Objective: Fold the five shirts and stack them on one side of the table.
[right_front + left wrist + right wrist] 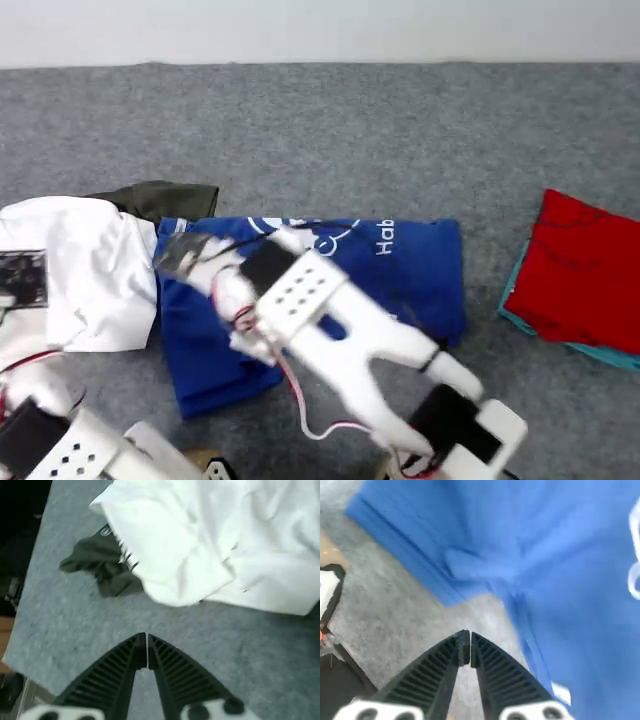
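Observation:
A blue shirt (400, 270) lies partly folded mid-table, with white print near its far edge. My right arm stretches across it from the front right, and my right gripper (188, 256) is at the shirt's front edge. In the right wrist view this gripper (466, 636) is shut and empty, over grey mat beside the blue shirt (560, 570). A crumpled white shirt (70, 270) lies at the left, with a dark olive shirt (160, 198) behind it. My left gripper (146, 639) is shut and empty over bare mat, short of the white shirt (215, 540) and olive shirt (100, 565).
A folded red shirt (580, 270) rests on a teal one (520, 300) at the right edge. My left arm's base (60, 445) sits at the front left corner. Grey mat (350, 140) covers the table, with free room at the back.

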`<state>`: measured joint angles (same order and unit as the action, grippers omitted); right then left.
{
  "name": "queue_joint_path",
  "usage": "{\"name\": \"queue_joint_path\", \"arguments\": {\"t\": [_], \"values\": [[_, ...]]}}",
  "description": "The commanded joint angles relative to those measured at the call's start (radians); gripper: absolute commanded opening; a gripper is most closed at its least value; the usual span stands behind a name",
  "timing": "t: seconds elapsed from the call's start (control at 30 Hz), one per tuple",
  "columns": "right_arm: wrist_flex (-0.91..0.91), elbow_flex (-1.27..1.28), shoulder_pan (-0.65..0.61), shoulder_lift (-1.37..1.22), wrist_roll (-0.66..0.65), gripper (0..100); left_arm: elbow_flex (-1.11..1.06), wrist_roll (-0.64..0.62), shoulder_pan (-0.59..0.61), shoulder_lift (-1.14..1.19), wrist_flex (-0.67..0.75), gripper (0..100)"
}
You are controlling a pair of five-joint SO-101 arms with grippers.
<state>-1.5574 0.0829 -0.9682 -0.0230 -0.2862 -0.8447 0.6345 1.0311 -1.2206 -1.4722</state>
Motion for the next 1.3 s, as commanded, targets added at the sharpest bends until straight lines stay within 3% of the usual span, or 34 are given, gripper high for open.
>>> {"name": "queue_joint_path", "arguments": {"t": [0.0, 0.13, 0.5, 0.9, 1.0, 1.13, 1.27], "values": [[0.053, -0.008, -0.079, -0.061, -0.046, 10.4, -0.028, 0.028, 0.083, 0.011, 0.023, 1], [0.104, -0.008, -0.153, -0.119, -0.055, 21.7, -0.127, 0.025, 0.114, 0.009, 0.038, 1], [0.211, -0.008, -0.249, -0.226, -0.164, 22.0, -0.205, 0.025, 0.187, 0.002, 0.040, 1], [0.266, -0.009, -0.213, -0.415, -0.290, 21.4, -0.199, 0.025, 0.215, 0.002, 0.040, 1], [0.265, -0.037, -0.182, -0.444, -0.319, 16.2, -0.199, 0.025, 0.215, 0.002, 0.040, 1], [0.254, -0.100, -0.162, -0.479, -0.419, 0.9, -0.199, 0.025, 0.215, 0.002, 0.040, 1], [0.213, -0.143, -0.162, -0.496, -0.439, 0.9, -0.199, 0.025, 0.215, 0.002, 0.040, 1]]}}
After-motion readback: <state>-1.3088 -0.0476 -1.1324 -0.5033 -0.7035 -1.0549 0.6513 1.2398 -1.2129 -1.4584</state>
